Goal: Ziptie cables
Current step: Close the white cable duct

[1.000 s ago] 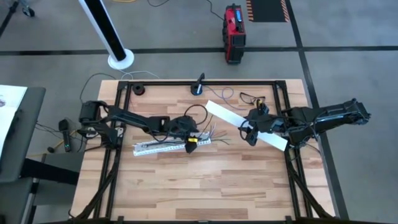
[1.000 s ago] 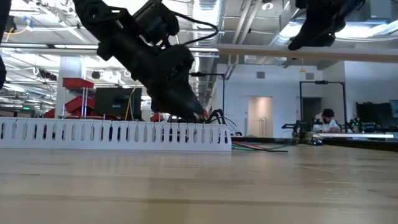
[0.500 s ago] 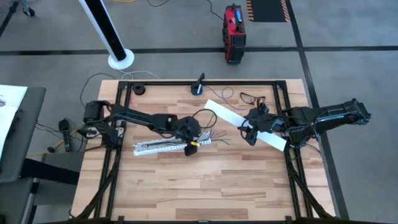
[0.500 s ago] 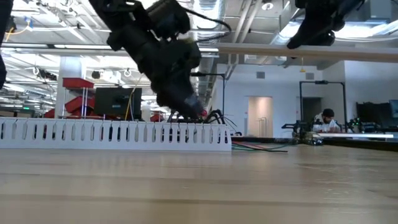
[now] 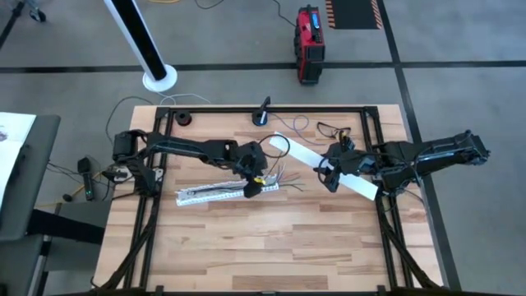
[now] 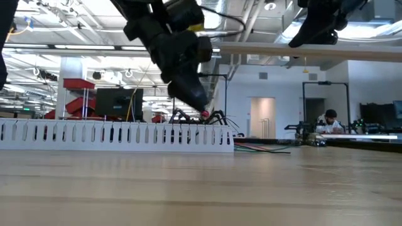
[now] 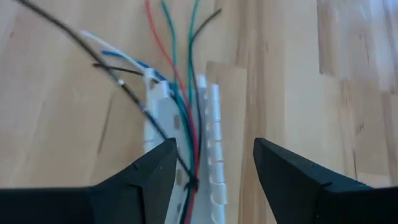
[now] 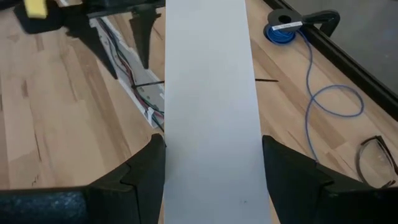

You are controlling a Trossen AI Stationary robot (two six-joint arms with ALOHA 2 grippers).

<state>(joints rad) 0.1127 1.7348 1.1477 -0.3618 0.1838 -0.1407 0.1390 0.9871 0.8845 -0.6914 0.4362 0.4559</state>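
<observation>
Cables (image 7: 180,93) partly hidden inside slotted white channel (image 7: 211,149).

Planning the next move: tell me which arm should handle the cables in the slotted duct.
Left. The left gripper hangs open right above the cables lying in the slotted duct. The right gripper is off to the side, holding the flat white strip.

A red case (image 5: 310,33) stands on the floor beyond the table (image 5: 271,238), near a white pole base (image 5: 159,80).
</observation>
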